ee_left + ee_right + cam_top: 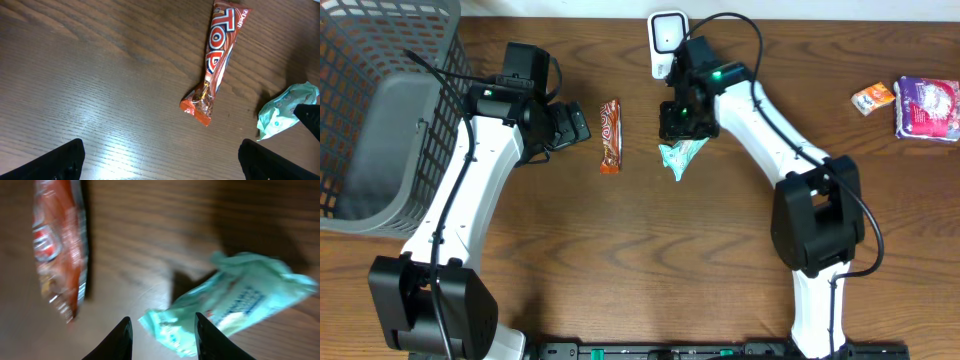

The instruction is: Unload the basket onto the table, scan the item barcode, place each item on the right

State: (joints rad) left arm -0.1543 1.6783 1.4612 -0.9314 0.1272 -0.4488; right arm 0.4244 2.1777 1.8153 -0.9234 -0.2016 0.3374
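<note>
The wooden table (620,250) carries a basket (350,80), red candy bar (610,135), mint-green packet (678,157), orange pack (873,97), purple pack (927,107), perhaps tissues.

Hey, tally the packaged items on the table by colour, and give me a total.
Red-brown candy bar: 1
Mint-green packet: 1
Orange packet: 1
Purple-and-white packet: 1
Total: 4

The mint-green packet (681,157) lies crumpled just above the centre of the overhead frame, tapering to a point at its lower end; pale print on its face is too blurred to read; the white scanner (666,40) stands at the top centre, above the packet and apart from it; the red-orange candy bar (610,135) lies lengthwise, left of the packet, near it but not touching.
</note>
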